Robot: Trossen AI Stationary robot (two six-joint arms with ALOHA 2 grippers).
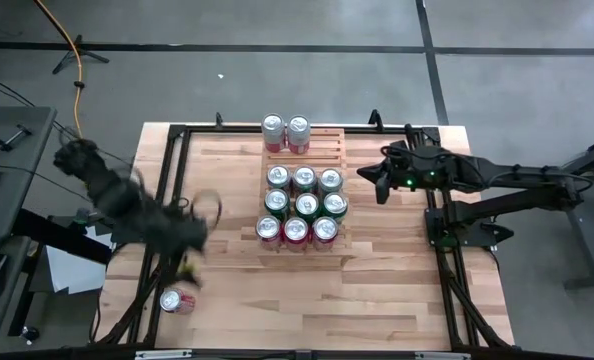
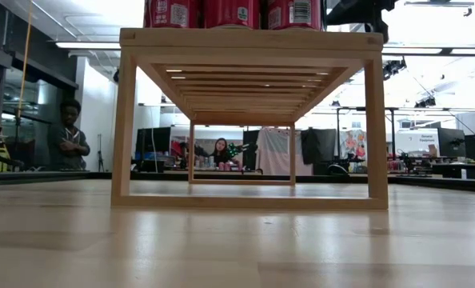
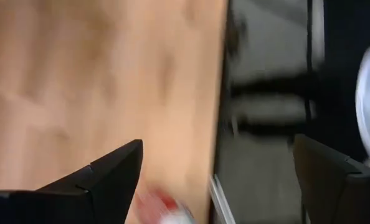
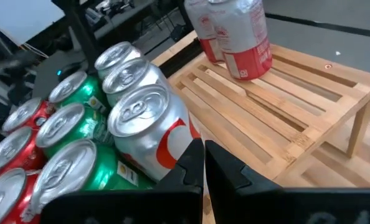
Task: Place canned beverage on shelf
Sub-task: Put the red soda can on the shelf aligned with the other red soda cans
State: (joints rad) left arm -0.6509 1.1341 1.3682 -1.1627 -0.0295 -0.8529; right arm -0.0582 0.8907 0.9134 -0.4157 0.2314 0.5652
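The table is filling the middle of the high view, carrying the shelf at its upper centre. Eleven cans are standing on the shelf: two at its upper left, nine in a square block below. One can is standing at the table's lower left.

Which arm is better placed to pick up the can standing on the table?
Left. The left gripper is open and moving fast near the loose can, well above the table; the right gripper waits shut beside the shelf.
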